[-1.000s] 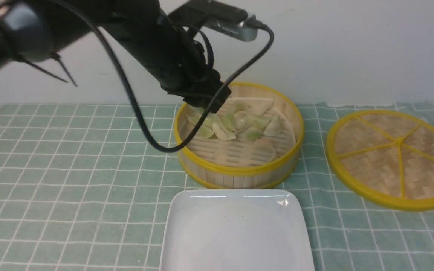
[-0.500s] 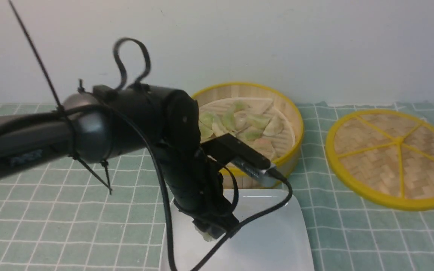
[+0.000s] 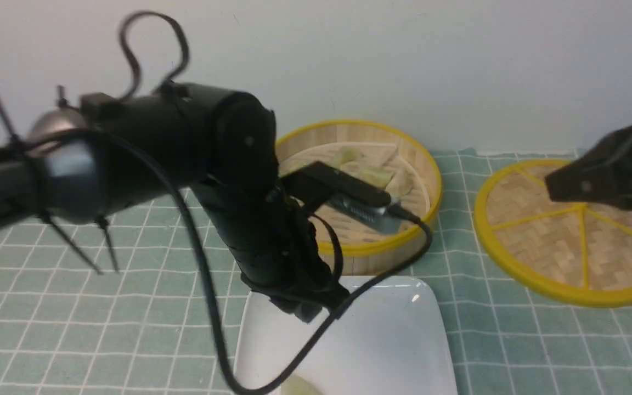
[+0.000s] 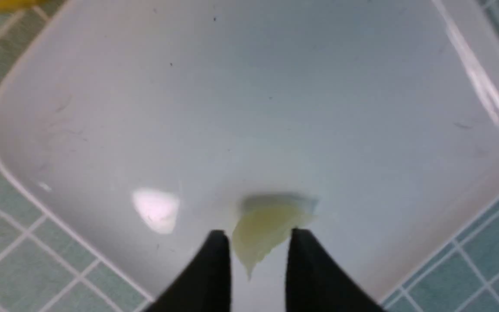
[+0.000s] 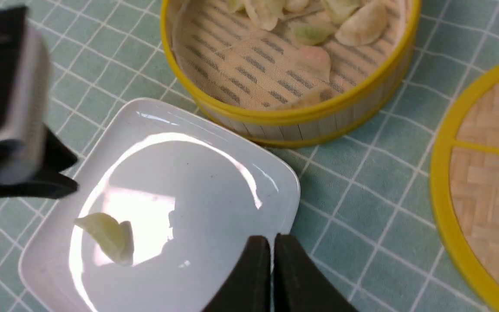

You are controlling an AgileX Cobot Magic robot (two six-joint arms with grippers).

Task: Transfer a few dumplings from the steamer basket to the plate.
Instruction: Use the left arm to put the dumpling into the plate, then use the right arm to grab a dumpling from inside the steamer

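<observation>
The left pincer (image 4: 258,236), its two black tips a narrow gap apart and gripping nothing, hangs over the single white plate (image 5: 215,143); one pale green dumpling (image 5: 104,236) lies on the plate just below those tips, clear of them. Beyond that pincer stands the one steamer basket (image 5: 310,117), where at least six dumplings (image 5: 364,26) show, one pinkish, others cut off. The right pincer (image 5: 272,242), pressed shut and empty, is raised to the basket's right, before the one woven lid (image 5: 487,173).
</observation>
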